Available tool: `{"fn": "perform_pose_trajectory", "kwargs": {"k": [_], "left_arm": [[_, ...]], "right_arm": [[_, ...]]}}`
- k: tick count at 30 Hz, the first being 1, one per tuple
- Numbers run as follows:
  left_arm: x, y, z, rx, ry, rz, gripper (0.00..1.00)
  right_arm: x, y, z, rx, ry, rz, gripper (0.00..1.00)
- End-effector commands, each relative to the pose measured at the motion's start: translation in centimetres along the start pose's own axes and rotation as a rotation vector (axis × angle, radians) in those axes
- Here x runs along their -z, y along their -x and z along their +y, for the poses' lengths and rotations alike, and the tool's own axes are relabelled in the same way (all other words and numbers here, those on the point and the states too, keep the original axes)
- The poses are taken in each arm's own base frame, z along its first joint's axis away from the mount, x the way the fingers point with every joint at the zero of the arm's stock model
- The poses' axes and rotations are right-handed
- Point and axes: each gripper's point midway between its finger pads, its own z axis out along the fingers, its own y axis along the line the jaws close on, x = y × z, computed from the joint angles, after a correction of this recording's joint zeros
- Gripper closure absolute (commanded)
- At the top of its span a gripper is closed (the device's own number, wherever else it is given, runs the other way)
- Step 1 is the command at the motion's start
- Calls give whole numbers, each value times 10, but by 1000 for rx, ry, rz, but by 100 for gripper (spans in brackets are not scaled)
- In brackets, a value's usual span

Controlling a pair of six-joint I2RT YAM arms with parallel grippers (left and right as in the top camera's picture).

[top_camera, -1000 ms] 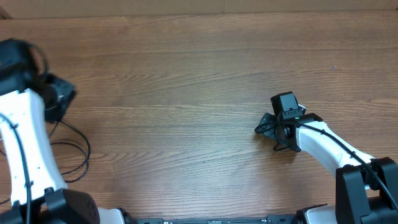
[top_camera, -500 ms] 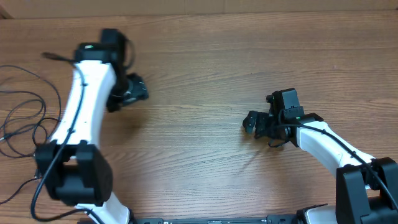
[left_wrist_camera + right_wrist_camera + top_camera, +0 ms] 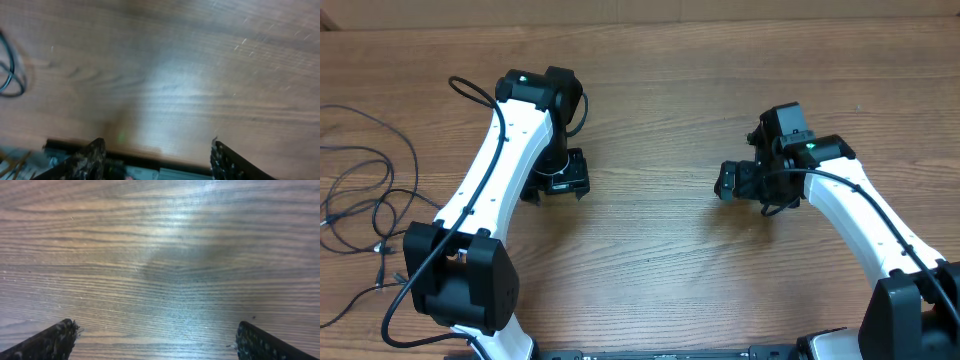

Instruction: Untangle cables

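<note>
1. Two claws, both empty. Your left claw [image 3: 556, 190] has its fingers apart. The left wrist view shows bare wood and the desk's near edge between them [image 3: 157, 161].
2. Your right claw [image 3: 727, 182] is spread wide too. The right wrist view [image 3: 157, 342] has nothing in the gap but wood grain.
3. Take the overhead view as the clock, with the far edge of the desk [image 3: 650, 110] at 12. The left claw sits a little toward 9 of centre and the right claw a little toward 3. The two are well apart and roughly level with each other.
4. The big change is the left arm. A second ago it was out at the 9 o'clock edge, over the wires. It has now swung in to the middle and carried nothing with it.
5. The right claw has only crept a little toward 10 o'clock.
6. The cables [image 3: 386, 205] lie at the 9 o'clock edge in loose, overlapping loops that run down toward 8. They are well clear of both claws. The strands sit differently from a second ago and look spread out, not knotted tight.
7. A dark loop [image 3: 12, 87] shows at 9 o'clock in the left wrist view. You cannot tell from it whether it is a task cord or the arm's own wire.
8. My reading is that the left claw is now closing. If crossings remain, you would have to go back to 9 o'clock.
</note>
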Motion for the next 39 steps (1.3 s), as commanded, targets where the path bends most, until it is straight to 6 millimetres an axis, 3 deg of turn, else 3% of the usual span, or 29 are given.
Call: {"fn": "perform_pose_trajectory", "kwargs": {"k": [1,13,22,26,32,39], "left_arm": [[4,-6,5,-22,23,10,35],[-1,-31,8,-48,18,-14,37],[-10,-45,20,1,-71,-253,36],[0,-52,30,27,-105,-387,34],[29,-67,49,70,-160,-611,30],[59,-87,64,109,-230,-781,14]], "right_arm": [[8,4,-2,-5,-13,-20,0],[16,-22,-11,-35,-40,31,0],[29,-30,-11,-6,4,-118,0],[48,-32,-7,16,38,-233,0],[89,-35,0,53,96,-426,0],[138,-46,-8,60,71,-620,0]]}}
